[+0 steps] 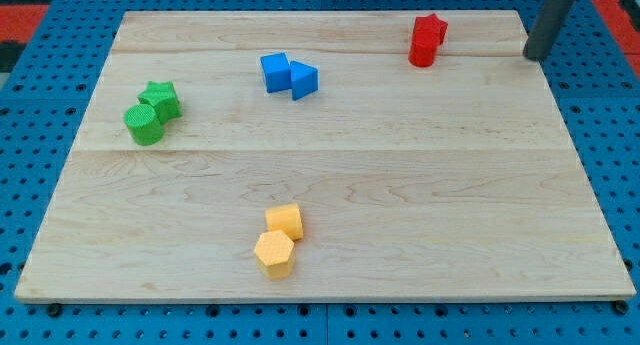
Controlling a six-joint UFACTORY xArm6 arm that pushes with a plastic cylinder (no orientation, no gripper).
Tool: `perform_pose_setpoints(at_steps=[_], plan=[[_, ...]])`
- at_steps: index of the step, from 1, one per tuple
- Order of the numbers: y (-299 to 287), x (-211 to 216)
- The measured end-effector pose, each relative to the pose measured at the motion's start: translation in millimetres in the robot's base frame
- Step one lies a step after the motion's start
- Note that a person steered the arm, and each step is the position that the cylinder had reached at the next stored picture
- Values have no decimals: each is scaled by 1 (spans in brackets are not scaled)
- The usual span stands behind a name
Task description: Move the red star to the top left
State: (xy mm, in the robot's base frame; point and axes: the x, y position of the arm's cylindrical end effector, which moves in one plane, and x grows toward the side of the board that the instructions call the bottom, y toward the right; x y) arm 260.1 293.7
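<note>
While the red star (432, 28) stood near the top edge of the tabletop (400, 215), right of the view's centre, a red cylinder (421, 50) touched it on its lower left side. My tip (533, 55), the only tool on this arm, was a bare rod with nothing to open or close and held nothing; it rested well apart from the star, to the star's right and slightly lower, at the tabletop's right edge.

The star looked like a small, rigid, light block that would slide readily on the smooth wood, yet its points would likely make it turn under an off-centre push. I judged the best contact to be its right face, square on. Because the cylinder lay to the star's lower left, it would probably be shoved along too.
</note>
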Motion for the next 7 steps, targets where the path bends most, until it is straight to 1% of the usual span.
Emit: perform_pose_setpoints(at_steps=[1, 2, 3, 5, 6, 7], plan=[[-16, -13], [-54, -20], [-99, -27], [-218, -25], [-250, -10], [-250, 23]])
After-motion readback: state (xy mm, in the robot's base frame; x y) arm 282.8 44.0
